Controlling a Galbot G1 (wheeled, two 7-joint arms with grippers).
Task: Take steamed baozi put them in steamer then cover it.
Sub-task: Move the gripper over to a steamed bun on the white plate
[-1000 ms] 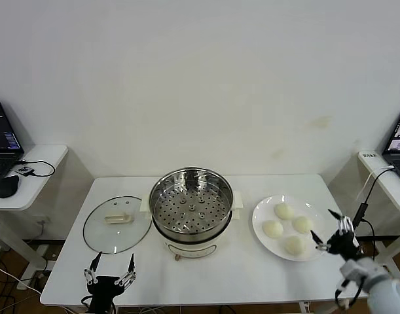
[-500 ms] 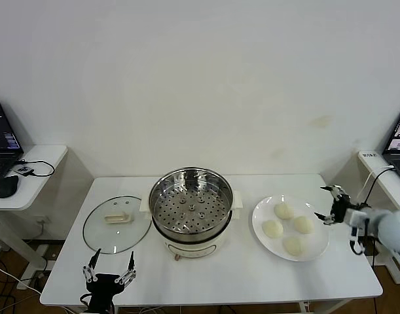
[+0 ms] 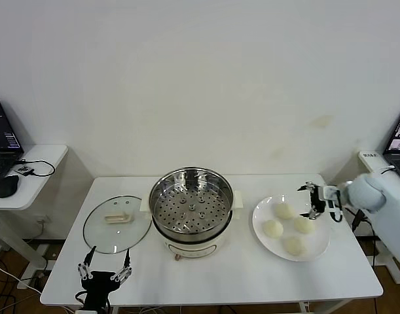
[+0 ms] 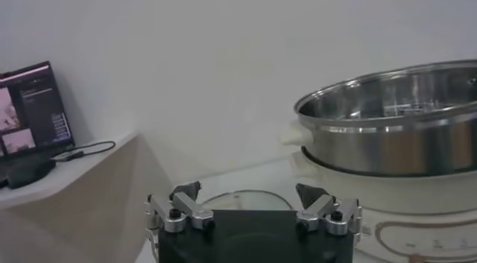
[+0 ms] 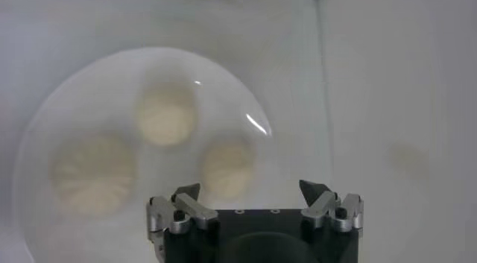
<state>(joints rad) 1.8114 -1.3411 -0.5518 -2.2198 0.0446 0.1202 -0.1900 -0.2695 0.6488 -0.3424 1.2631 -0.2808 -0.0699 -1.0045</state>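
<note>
Several cream-white baozi [image 3: 284,210] lie on a white plate [image 3: 260,218] at the table's right. The steel steamer [image 3: 191,212] stands open at the centre on its white base, its perforated tray bare. The glass cover [image 3: 117,224] lies flat on the table to its left. My right gripper [image 3: 312,201] is open and empty over the plate's far right side, beside the nearest baozi [image 3: 304,224]. In the right wrist view the gripper [image 5: 250,190] hovers over three baozi [image 5: 227,170]. My left gripper [image 3: 103,273] is open and empty at the table's front edge, in front of the cover.
Side desks with laptops stand at the far left [image 3: 29,163] and far right [image 3: 383,170]. A cable hangs off the table's right edge. The left wrist view shows the steamer [image 4: 395,127] and the cover's rim [image 4: 238,201] ahead of the left gripper [image 4: 250,194].
My right gripper has swung from the table's front right corner back and left to over the plate. My left gripper has barely moved at the front edge.
</note>
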